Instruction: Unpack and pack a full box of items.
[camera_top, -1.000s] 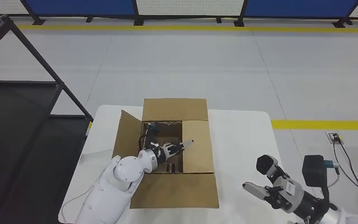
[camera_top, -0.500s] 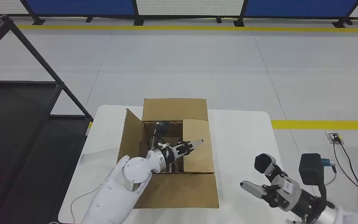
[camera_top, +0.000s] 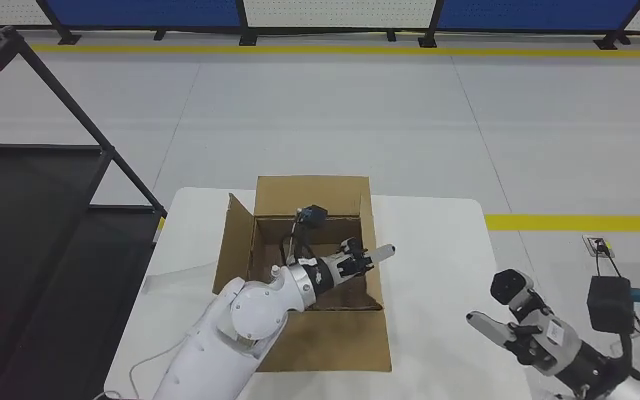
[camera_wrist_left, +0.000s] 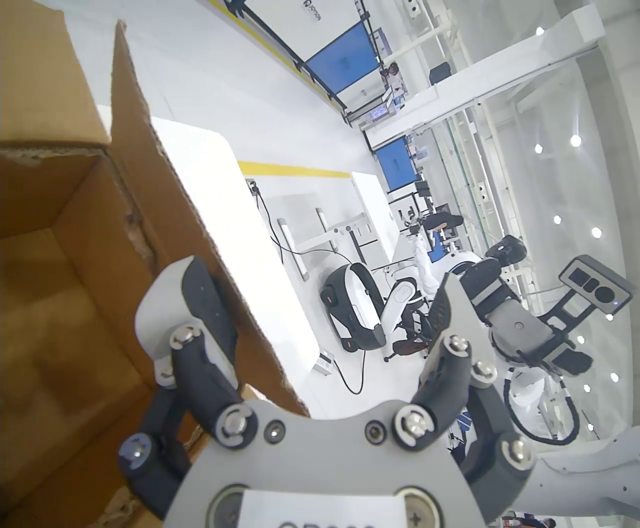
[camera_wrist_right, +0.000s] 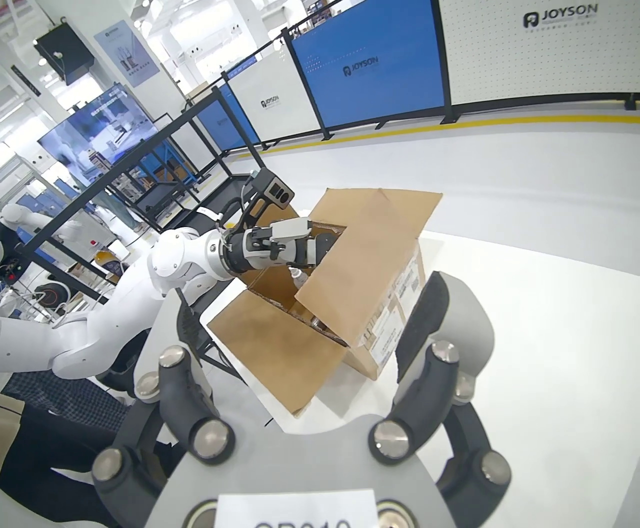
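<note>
A brown cardboard box (camera_top: 318, 343) stands in the middle of the white table (camera_top: 435, 250) with its flaps open. My left gripper (camera_top: 370, 250) is open at the box's right flap (camera_top: 373, 275), which stands upright. In the left wrist view the flap's edge (camera_wrist_left: 165, 165) runs between the two spread fingers of the left gripper (camera_wrist_left: 320, 285). My right gripper (camera_top: 497, 305) hovers open and empty over the table's right front corner. From there the right gripper (camera_wrist_right: 310, 310) faces the box (camera_wrist_right: 370, 280). The box's contents are mostly hidden in shadow.
A black metal rack (camera_top: 60, 220) stands off the table's left side. Bare table surface lies to the right of the box, between it and the right gripper. The table's front edge is close to the box's front flap.
My left gripper has swung to the right inside the box, pushing the right flap from lying over the opening to standing upright. The right gripper has drifted to the right.
</note>
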